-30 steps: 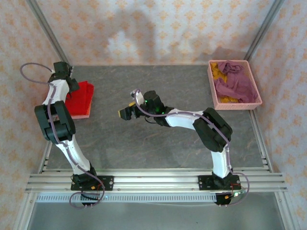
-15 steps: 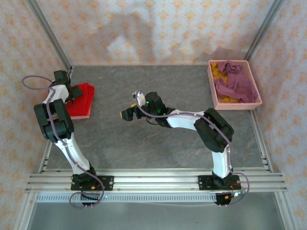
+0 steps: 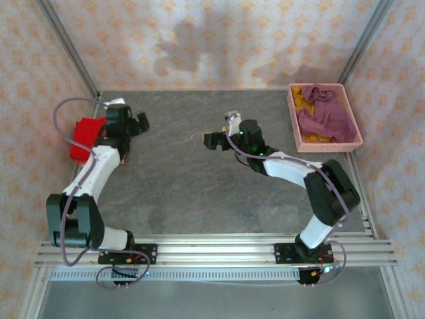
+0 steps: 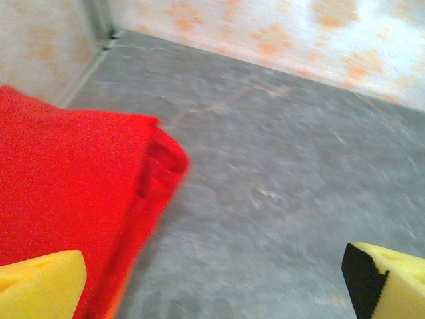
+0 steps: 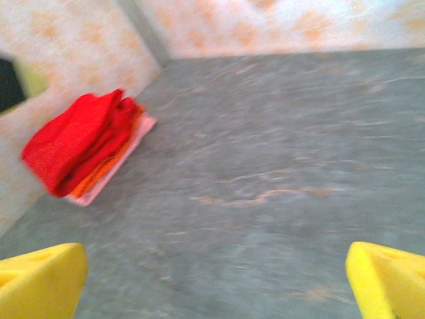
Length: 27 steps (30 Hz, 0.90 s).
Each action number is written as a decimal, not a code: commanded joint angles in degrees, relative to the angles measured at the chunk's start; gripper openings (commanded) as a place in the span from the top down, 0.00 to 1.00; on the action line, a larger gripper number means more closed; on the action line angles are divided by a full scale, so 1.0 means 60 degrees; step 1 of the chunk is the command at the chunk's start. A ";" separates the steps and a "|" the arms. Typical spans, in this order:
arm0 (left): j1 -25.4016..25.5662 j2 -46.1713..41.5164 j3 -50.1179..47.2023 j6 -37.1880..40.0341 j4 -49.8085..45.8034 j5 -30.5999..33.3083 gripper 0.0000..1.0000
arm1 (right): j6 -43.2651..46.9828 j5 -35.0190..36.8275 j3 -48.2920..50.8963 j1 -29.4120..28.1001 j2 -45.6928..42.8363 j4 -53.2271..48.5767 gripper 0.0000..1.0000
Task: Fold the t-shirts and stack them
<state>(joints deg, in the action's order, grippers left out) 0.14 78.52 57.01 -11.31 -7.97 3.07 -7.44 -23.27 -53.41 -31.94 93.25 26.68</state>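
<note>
**Limp shirts, two yet to fold**

The left gripper (image 3: 139, 122) and right gripper (image 3: 212, 139) both gape, empty. The red t-shirt (image 5: 80, 143) tops the orange t-shirt (image 5: 99, 174) and pale pink t-shirt (image 5: 141, 127), folded, with their long side along the left wall (image 5: 66, 53). The mauve t-shirt (image 3: 325, 116) lies crumpled over the mustard t-shirt (image 3: 301, 100) in the pink basket (image 3: 332, 145) and has no clear axis. It looks light and floppy, so pinch a raised fold.

A dark grey, stone-patterned bench (image 3: 199, 193) fills the middle of the overhead view, its surface veined with faint lighter streaks. Pale walls printed with small orange motifs enclose it: the back wall (image 3: 279, 40) at 12 o'clock and side walls (image 3: 26, 80) at 9 and 3 o'clock. Slanted grey metal posts (image 3: 68, 46) stand at the two far corners. A soft, blotchy shadow (image 3: 182, 46) lies on the back wall. Silver aluminium rails (image 3: 219, 249) run across the bench's edge at 6 o'clock. The light is even.
</note>
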 commanded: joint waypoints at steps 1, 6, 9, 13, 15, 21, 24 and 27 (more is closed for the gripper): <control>0.0440 -0.0667 -0.1309 0.0494 0.1446 0.0559 0.00 | 0.0521 0.1701 0.0888 0.0505 -0.1140 0.0188 0.00; 0.1177 -0.2022 -0.4243 0.2218 0.4552 -0.0241 0.00 | 0.1152 0.4508 0.2564 0.1453 -0.2565 0.0125 0.01; 0.1225 -0.2381 -0.5151 0.2533 0.5309 0.0456 0.00 | 0.1688 0.5990 0.3342 0.1921 -0.3088 0.0101 0.01; 0.1012 -0.1624 -0.5625 0.2691 0.6282 0.0767 0.00 | 0.2002 0.6749 0.3903 0.2653 -0.3276 0.0450 0.01; 0.0960 -0.1068 -0.5831 0.2593 0.7188 0.0632 0.00 | 0.2307 0.6725 0.4091 0.3075 -0.3053 0.1130 0.01; 0.0605 0.0708 -0.5696 0.2182 0.8542 0.0559 0.00 | 0.2439 0.6684 0.4077 0.3824 -0.2678 0.1140 0.00; 0.0679 0.1149 -0.5625 0.2268 0.8714 0.0598 0.00 | 0.1935 0.5911 0.4306 0.4337 -0.2219 0.1301 0.01; 0.0571 0.1206 -0.5456 0.2075 0.8480 0.0659 0.00 | 0.1775 0.5108 0.5069 0.4707 -0.1214 0.3416 0.01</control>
<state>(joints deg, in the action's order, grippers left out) 4.10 85.91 22.87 2.39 39.09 5.41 4.93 12.08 -26.76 -5.26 81.56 37.91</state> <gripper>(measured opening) 0.998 0.994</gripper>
